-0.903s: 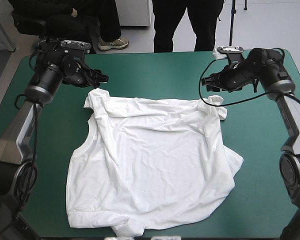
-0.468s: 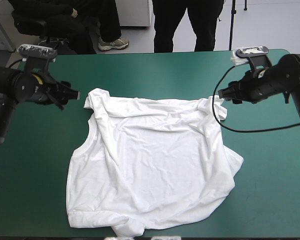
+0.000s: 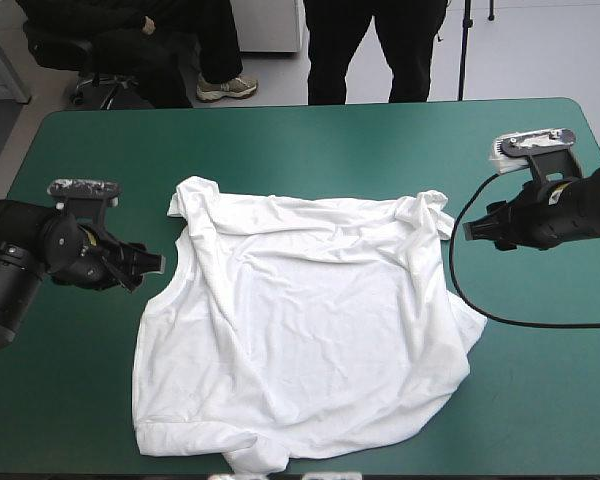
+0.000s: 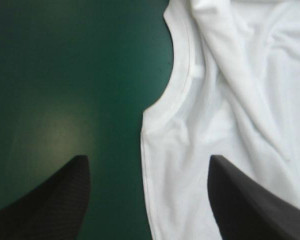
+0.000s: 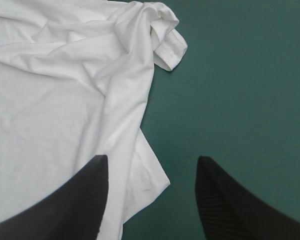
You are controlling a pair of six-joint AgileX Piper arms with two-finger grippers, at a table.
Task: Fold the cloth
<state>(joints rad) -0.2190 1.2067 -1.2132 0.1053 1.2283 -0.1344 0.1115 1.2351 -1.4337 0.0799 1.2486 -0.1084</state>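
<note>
- One white T-shirt [image 3: 300, 330] spread flat and wrinkled mid-table on teal-green cover [image 3: 280, 140], reaching table's near edge.
- Left gripper [image 3: 152, 262] fingers apart, empty, at shirt's curved left edge.
- Right gripper [image 3: 470, 230] fingers apart, empty, near bunched far right sleeve.

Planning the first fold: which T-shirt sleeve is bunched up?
The sleeve at the far corner by the right gripper; beside the left gripper only a smooth curved edge shows.
</note>
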